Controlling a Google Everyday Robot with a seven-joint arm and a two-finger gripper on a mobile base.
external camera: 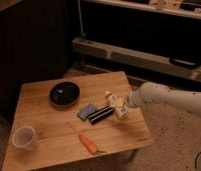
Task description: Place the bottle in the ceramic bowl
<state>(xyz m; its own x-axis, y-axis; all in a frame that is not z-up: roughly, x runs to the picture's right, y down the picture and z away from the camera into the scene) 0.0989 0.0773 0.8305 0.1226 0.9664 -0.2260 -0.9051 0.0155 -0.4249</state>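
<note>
One raised camera looks down on the table point(54, 127), seemingly from nearby; pincer point(121, 112) mid-right.

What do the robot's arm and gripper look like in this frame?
The arm is a smooth, rounded white tube. The gripper, over the right part of the table beside the bottle, looks pale cream. No cables show.

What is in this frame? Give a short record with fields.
bottle: right of centre, outside the bowl, next to the end effector; lifted or resting, cannot tell
bowl: back left on the table, no bottle in it
end effector: over the table's right side, beside the bottle
block: left of the bottle
cup: front left corner
carrot: near the front edge
task: not done
</note>
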